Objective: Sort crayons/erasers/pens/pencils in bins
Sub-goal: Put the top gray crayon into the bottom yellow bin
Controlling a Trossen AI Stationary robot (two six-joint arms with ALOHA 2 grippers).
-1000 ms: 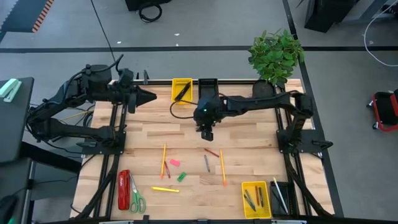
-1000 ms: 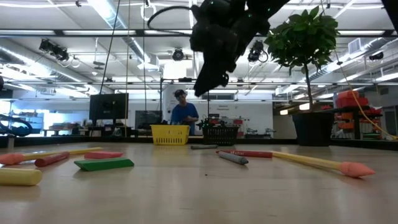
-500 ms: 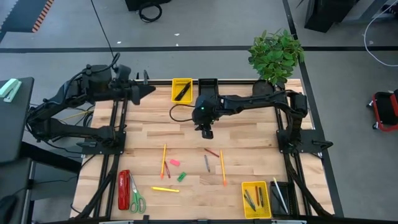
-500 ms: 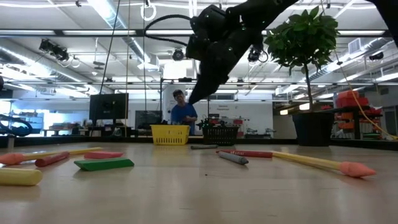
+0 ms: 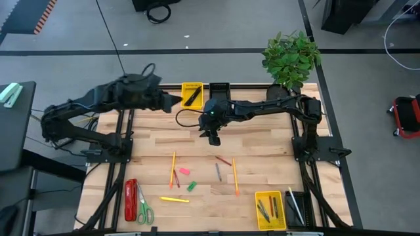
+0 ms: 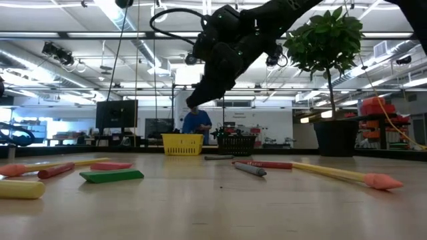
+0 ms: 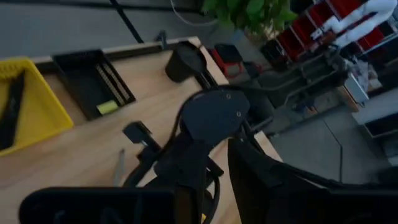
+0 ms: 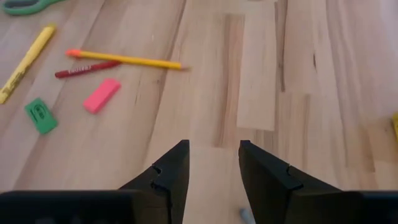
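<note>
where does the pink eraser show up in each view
high view: pink eraser lies left of table centre, beside the green eraser.
low view: flat pink block at far left, just behind the green eraser.
left wrist view: not in it.
right wrist view: pink block on the wood next to the green eraser.
shared landmark: the green eraser.

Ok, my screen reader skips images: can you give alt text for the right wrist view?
The right gripper, jaws open and empty, hovers over bare wooden table. Beyond lie a pink eraser, green eraser, red crayon and orange pencil.
</note>
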